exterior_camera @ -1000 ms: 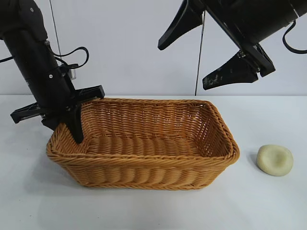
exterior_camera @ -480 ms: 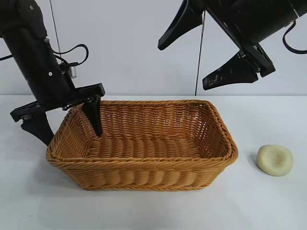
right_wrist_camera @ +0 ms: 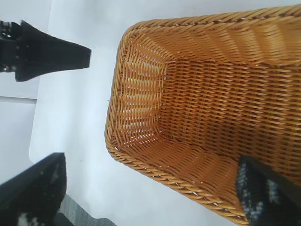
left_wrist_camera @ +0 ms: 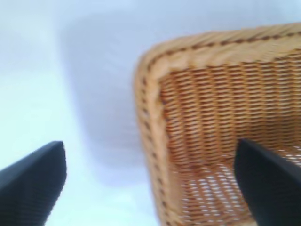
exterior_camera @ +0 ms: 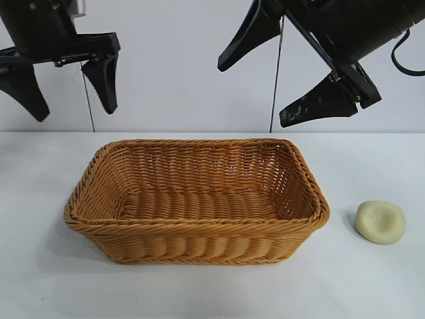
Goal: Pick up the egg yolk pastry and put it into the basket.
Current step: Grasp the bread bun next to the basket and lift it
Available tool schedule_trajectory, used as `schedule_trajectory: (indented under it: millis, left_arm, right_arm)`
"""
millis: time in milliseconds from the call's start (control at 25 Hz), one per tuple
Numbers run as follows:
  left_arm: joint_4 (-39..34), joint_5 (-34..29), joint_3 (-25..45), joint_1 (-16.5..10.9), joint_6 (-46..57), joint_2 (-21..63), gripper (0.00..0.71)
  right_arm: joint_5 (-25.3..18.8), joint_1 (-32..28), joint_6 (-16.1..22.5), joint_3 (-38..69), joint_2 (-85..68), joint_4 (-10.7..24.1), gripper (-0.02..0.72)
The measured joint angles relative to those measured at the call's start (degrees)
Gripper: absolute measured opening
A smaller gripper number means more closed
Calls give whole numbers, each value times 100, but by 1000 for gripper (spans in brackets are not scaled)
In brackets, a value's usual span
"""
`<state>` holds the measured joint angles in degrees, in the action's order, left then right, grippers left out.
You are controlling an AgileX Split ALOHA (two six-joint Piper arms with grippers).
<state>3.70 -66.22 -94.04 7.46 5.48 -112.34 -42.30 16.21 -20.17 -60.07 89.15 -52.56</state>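
Exterior view: left gripper (exterior_camera: 65, 83) high above basket (exterior_camera: 199, 226) left end, jaws wide, empty. Right gripper (exterior_camera: 282, 83) high, jaws wide, empty. Egg yolk pastry (exterior_camera: 380, 222) on bench (exterior_camera: 372, 286), right of basket. No legible writing.

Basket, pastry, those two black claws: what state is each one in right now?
basket: upright on the table, nothing inside.
egg yolk pastry: lying on the table beside the basket, untouched.
left gripper: open, holding nothing, up above the basket's end.
right gripper: open, holding nothing, hanging high over the basket.
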Motion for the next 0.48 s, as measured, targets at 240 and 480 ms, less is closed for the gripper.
schedule_trajectory:
  millis: [240, 480]
  left_arm:
    - [-58, -294, 0, -262, -169, 0, 695]
    - [-125, -301, 324, -262, -198, 431, 695]
  right_arm:
    - [0, 0, 0, 0, 0, 0, 695]
    - [-2, 0, 0, 0, 0, 0, 695]
